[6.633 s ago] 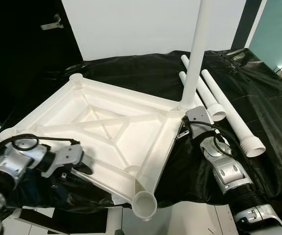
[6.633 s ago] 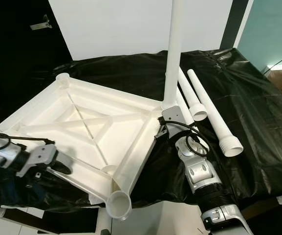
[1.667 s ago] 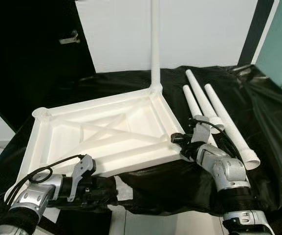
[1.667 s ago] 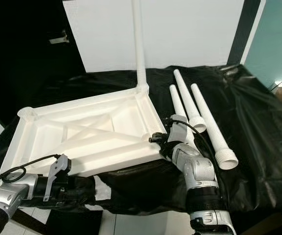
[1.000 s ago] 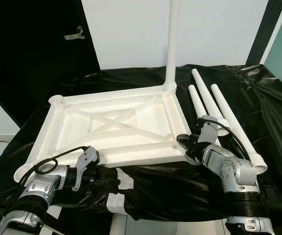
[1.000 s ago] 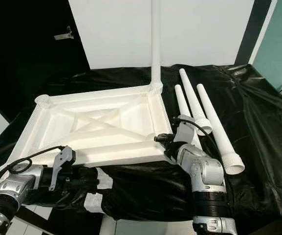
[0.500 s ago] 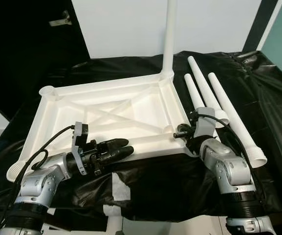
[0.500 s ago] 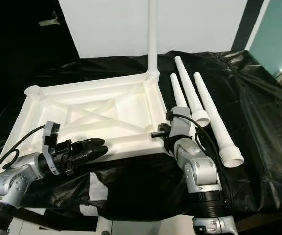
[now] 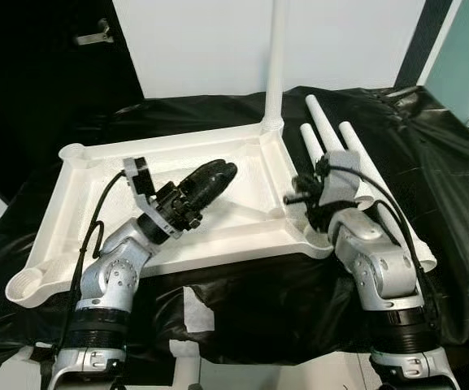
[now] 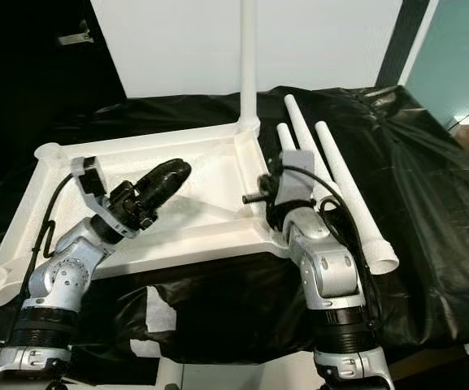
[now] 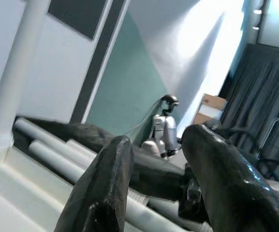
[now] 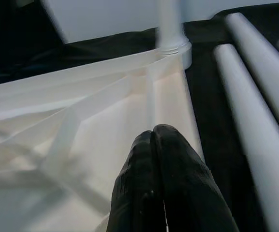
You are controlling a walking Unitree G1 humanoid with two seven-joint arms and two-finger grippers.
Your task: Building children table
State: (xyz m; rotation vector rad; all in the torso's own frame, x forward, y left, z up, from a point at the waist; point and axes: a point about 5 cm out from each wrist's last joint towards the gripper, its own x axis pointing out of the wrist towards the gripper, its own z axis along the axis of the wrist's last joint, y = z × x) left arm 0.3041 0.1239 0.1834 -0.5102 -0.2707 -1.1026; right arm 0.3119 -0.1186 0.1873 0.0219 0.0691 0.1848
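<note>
Partly cropped upright leg [image 9: 275, 65], right pincer [image 12: 161, 193] closed, empty

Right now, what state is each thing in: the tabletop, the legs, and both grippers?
Tabletop: upside down on the black sheet, ribs up.
Fitted leg: upright in the far corner socket.
Loose legs: three, lying beside the tabletop.
Left gripper: jaws open, empty.
Right gripper: jaws shut, empty.

No readable text, labels, brands, numbers or signs anywhere: none on white plastic parts, black cover, walls.
</note>
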